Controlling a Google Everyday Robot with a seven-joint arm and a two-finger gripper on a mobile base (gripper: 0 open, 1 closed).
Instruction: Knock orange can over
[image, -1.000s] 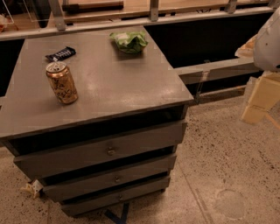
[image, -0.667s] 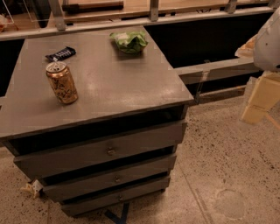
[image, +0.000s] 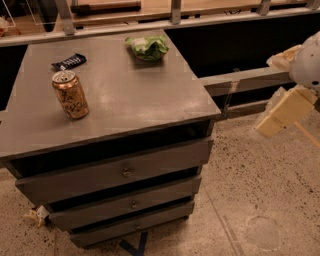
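So the claw (image: 284, 114) hangs off past the table's (image: 150, 100) right edge; it's wide open and not holding anything. The orange can (image: 70, 94) stands upright well to its left. Looks like approach stage: next needs a long reach left, then a sideways shove.

orange can (image: 70, 94) upright on cabinet (image: 142, 100), gripper (image: 271, 125) far rt

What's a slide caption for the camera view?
Orange can upright on grey drawer cabinet; claw hangs off its right side, well apart.
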